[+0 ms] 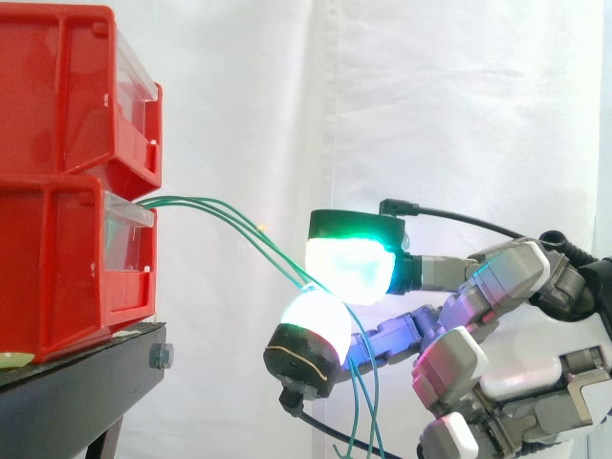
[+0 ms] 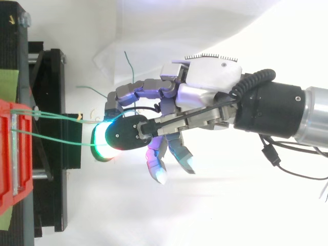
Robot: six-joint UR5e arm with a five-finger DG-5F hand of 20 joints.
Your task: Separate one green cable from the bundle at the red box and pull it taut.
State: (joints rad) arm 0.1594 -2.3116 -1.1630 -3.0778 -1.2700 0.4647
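The hand (image 2: 197,97) is grey and silver links under a white cover plate (image 2: 212,72). Its thick, black-backed pads (image 1: 350,270) glow white-green; at three o'clock, a black wrist (image 2: 266,110) and silver arm (image 2: 315,115).

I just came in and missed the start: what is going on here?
The hand pinches green cables between glowing pads, out in front of the lower red bin on the black stand. They run from the bin to the pinch with a slight curve, then hang loose. Whether one is separated, I cannot tell.
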